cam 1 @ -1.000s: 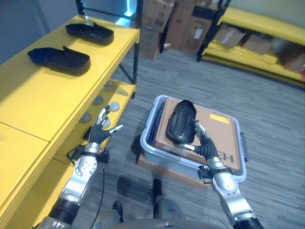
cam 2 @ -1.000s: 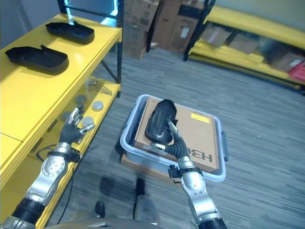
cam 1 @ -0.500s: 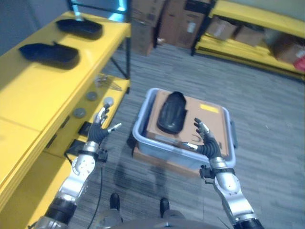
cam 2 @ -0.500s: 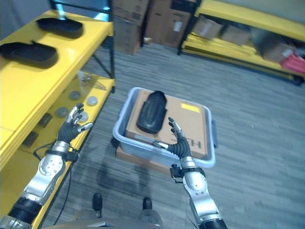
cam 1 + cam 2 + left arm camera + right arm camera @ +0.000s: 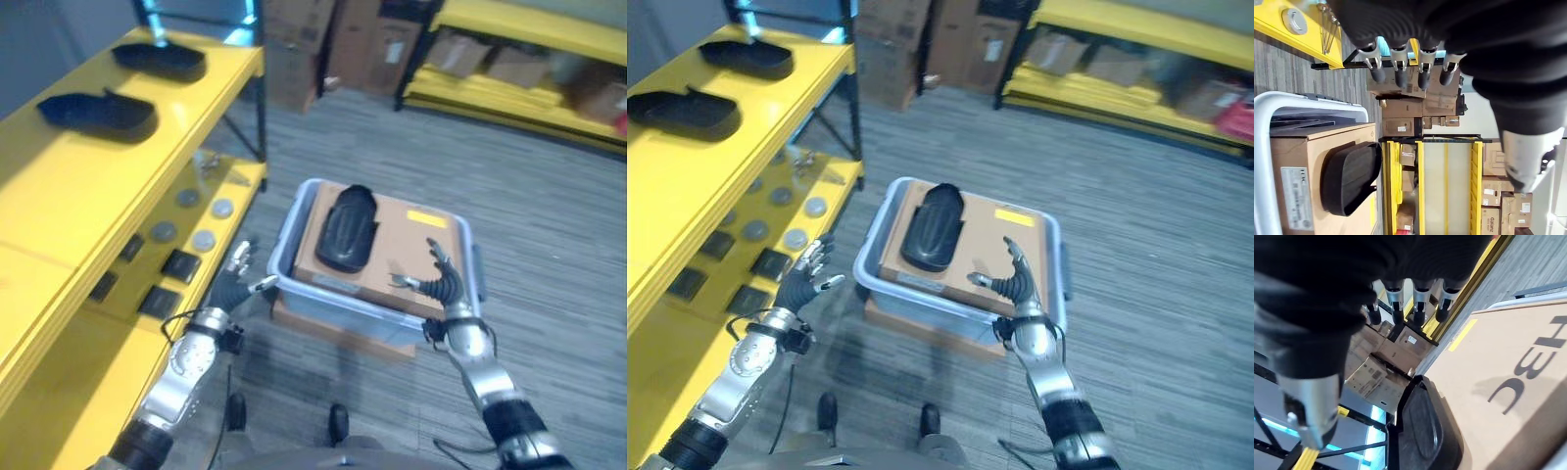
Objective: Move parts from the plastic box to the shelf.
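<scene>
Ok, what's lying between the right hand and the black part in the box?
Bare cardboard box top separates the right hand from the black part; the head views show it.

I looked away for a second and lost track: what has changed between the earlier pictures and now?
The right hand has come off the black part: a second ago its fingers rested on it, now it hovers open over the cardboard box, to the right of the part. The left hand stays open beside the plastic box. The part still lies on the cardboard, and two black parts remain on the yellow shelf. The camera shifted.
</scene>
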You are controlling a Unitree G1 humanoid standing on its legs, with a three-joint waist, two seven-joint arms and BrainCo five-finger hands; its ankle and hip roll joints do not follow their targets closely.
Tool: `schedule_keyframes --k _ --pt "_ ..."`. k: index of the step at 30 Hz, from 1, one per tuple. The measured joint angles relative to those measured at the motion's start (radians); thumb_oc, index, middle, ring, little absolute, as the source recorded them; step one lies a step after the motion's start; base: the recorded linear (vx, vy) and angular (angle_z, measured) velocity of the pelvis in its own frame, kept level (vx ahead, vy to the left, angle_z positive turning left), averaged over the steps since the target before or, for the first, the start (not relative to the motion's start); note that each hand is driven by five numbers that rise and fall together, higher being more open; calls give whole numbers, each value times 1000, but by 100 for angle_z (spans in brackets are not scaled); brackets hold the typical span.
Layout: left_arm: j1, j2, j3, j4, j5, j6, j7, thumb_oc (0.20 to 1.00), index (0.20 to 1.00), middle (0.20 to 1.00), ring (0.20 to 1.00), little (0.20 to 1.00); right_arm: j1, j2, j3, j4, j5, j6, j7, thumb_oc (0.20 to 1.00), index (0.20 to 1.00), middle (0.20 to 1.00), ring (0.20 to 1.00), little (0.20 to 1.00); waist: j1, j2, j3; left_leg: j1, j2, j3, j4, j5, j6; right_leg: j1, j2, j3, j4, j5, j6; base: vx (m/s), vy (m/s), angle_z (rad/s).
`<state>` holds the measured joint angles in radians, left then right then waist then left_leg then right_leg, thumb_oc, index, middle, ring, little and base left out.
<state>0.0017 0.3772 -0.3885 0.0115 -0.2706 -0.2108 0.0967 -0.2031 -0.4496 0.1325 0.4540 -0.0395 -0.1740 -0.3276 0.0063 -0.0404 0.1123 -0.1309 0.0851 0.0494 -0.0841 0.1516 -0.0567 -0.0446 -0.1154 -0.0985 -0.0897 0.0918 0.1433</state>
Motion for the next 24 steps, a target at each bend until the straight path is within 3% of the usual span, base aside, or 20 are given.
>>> schedule_keyframes --k 4,5,13,24 --pt "-12 6 -74 0 -70 1 -3 1000 1000 1000 1000 1000 -220 -7 72 182 -6 40 -80 1000 1000 1000 1000 1000 41 51 42 -69 -3 -25 5 28 4 -50 2 -28 1 16 0 -100 -19 24" --pt "-13 6 -80 0 -88 0 -5 1000 1000 1000 1000 1000 -242 -5 84 182 -7 45 -92 1000 1000 1000 1000 1000 59 53 54 -71 -3 -24 5 29 4 -57 2 -25 0 19 1 -100 -17 3" --pt "-199 5 -211 2 -210 -9 -61 1000 1000 1000 1000 1000 -555 -74 118 357 -9 68 -200 1000 1000 1000 1000 1000 69 64 193 -187 -9 -83 5 75 -2 -135 6 -77 6 37 1 -46 -5 18" --pt "-281 -6 -283 51 -238 -31 -54 1000 1000 1000 1000 1000 -758 -185 146 576 -86 93 -335 1000 1000 1000 1000 1000 102 81 231 -258 -31 -119 6 81 -3 -183 -9 -112 7 27 2 -4 16 11"
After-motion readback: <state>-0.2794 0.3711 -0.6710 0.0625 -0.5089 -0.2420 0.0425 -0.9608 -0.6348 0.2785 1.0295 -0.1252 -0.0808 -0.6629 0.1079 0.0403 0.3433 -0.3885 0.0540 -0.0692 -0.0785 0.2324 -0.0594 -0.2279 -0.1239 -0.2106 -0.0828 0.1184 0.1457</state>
